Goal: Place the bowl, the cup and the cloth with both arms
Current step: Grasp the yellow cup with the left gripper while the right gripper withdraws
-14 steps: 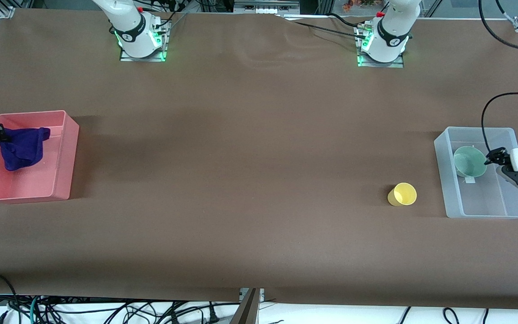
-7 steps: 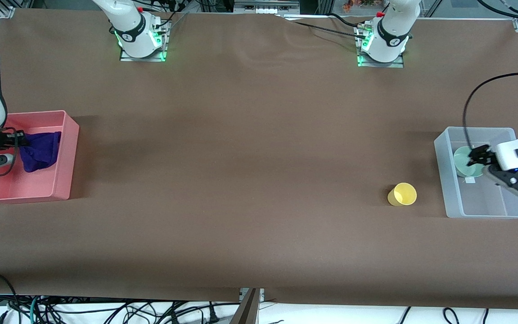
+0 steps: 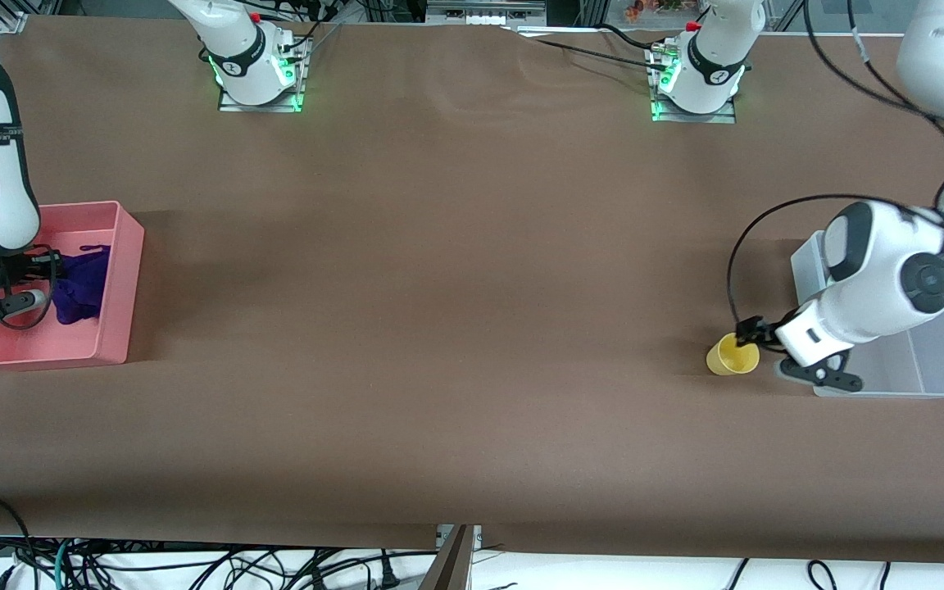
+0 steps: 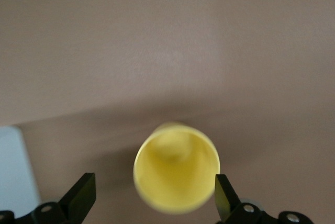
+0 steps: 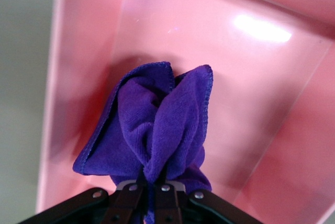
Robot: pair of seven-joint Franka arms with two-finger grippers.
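Note:
The yellow cup [image 3: 730,356] stands on the brown table beside the clear bin [image 3: 935,360], toward the left arm's end. My left gripper [image 3: 746,333] is open over the cup. In the left wrist view the cup [image 4: 176,167] lies between my spread fingers [image 4: 81,198], with its open mouth facing the camera. The mint-green bowl is hidden by the left arm. My right gripper [image 3: 39,283] is shut on the purple cloth [image 3: 80,283], low inside the pink bin [image 3: 115,328]. In the right wrist view the cloth [image 5: 157,124] bunches out from my shut gripper [image 5: 155,183] over the bin's floor [image 5: 251,77].
The left arm's body covers most of the clear bin. The pink bin sits at the right arm's end of the table. Both arm bases [image 3: 259,65] stand along the table's top edge in the front view. Cables hang below the table's front edge.
My left gripper has left the clear bin, where the bowl was, and moved over the yellow cup. My right gripper has lowered the cloth deeper into the pink bin.

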